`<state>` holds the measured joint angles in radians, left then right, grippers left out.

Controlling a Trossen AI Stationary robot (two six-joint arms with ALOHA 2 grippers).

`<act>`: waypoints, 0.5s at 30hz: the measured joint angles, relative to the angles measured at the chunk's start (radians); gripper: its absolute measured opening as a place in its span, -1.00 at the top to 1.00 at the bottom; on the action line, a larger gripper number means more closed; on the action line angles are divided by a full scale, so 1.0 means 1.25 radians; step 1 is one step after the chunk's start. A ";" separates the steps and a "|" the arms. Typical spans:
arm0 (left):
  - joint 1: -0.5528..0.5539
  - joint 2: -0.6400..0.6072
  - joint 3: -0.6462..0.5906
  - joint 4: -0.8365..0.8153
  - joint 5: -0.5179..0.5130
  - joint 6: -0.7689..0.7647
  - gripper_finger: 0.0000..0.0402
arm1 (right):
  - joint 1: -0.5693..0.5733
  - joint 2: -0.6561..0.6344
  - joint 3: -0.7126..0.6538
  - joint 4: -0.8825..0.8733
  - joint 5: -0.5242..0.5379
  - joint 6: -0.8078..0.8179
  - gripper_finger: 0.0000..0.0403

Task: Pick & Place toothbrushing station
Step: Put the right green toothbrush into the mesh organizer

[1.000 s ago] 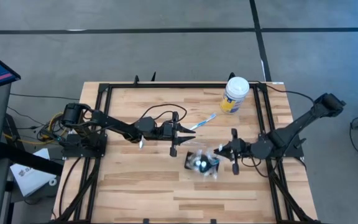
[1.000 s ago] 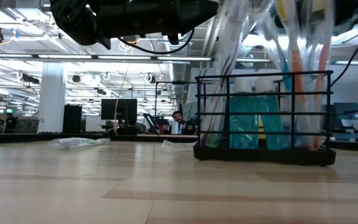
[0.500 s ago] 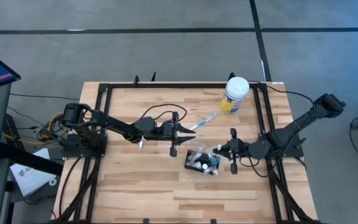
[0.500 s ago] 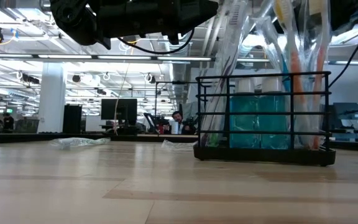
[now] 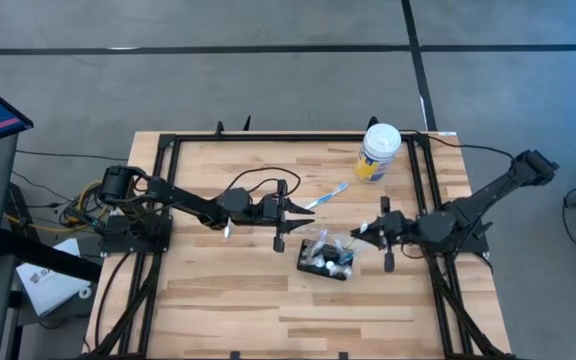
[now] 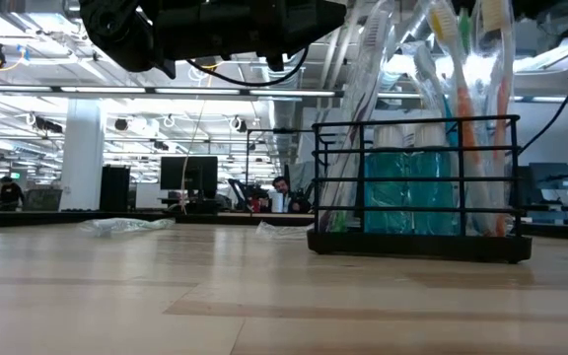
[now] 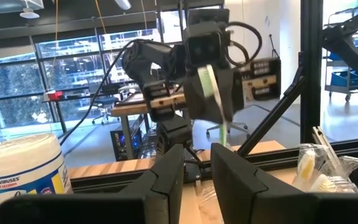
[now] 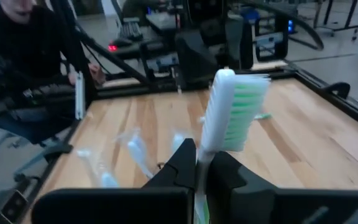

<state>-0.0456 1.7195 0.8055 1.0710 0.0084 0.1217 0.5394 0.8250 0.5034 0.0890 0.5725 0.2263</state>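
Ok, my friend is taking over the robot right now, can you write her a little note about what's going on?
Right gripper: shut on a green-bristled toothbrush, hovering just right of the toothbrushing station.
Left gripper: waiting mid-table, fingers slightly apart, holding nothing.
The station stands in the middle of the table, with several wrapped brushes in it.
A blue toothbrush lies loose near the white tub.
Left to do: likely place the held brush, then the blue one.

We see the toothbrushing station on the counter between both arms, a tub behind it.
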 joint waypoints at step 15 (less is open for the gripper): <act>0.000 0.000 0.000 -0.001 0.000 0.000 0.62 | 0.042 0.072 0.000 0.006 0.001 0.017 0.98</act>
<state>-0.0456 1.7195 0.8055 1.0695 0.0082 0.1216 0.5917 0.9154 0.5037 0.0963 0.5739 0.2472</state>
